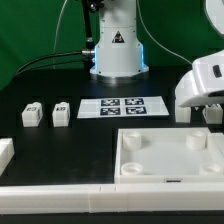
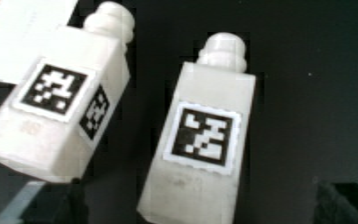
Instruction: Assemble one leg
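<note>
In the wrist view two white legs lie side by side on the black table, each with a black-and-white tag and a round peg end: one leg (image 2: 202, 125) in the middle and one (image 2: 55, 95) beside it. My gripper (image 2: 186, 206) is open, its dark fingertips (image 2: 23, 206) wide apart on either side of the middle leg's butt end, not touching it. In the exterior view the gripper (image 1: 207, 112) hangs low at the right, partly hiding these two legs. Two more legs (image 1: 32, 115) (image 1: 62, 113) lie at the exterior view's left.
The large white panel (image 1: 170, 160) with round corner sockets lies at the front right, just in front of the gripper. The marker board (image 1: 122, 106) lies mid-table. The robot base (image 1: 115, 50) stands behind. A white block (image 1: 5, 155) and a white rail (image 1: 60, 197) are at the front left.
</note>
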Available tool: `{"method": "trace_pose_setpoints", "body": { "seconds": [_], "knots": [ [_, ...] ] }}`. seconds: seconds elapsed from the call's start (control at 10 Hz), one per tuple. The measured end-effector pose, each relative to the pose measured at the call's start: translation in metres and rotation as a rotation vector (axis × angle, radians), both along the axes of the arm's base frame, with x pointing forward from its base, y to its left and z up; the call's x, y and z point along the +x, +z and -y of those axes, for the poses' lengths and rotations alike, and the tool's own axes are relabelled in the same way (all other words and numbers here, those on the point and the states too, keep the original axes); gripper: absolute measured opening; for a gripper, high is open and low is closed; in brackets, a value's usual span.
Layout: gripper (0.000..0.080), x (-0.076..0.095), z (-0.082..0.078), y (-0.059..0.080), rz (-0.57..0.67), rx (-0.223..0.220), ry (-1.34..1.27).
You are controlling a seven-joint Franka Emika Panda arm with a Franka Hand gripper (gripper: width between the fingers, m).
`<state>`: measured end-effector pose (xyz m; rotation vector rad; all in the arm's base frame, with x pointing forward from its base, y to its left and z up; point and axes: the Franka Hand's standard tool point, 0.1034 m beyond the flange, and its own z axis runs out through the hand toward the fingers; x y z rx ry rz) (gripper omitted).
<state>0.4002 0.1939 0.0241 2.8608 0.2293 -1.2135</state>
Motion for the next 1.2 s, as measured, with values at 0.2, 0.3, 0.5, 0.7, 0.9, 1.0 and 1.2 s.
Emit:
{"method": "trace_pose_setpoints", "body": {
  "seconds": [0.2,0.3,0.5,0.7,0.9,1.0,1.2],
  "knots": [
    [0.0649,-0.003,0.000,-0.006,-0.026,-0.003,0.001],
    [0.0649,-0.008,0.001,-0.007,-0.057,-0.010,0.005],
    [0.0649,-0.012,0.002,-0.012,-0.083,-0.014,0.006],
    [0.0649,-0.014,0.003,-0.015,-0.078,-0.014,0.003],
    [0.0649,-0.014,0.006,-0.020,-0.056,-0.007,-0.004],
    [0.0649,-0.015,0.007,-0.021,-0.048,-0.006,-0.007],
    [0.0401,-0.015,0.006,-0.021,-0.047,-0.006,-0.006]
  ]
}}
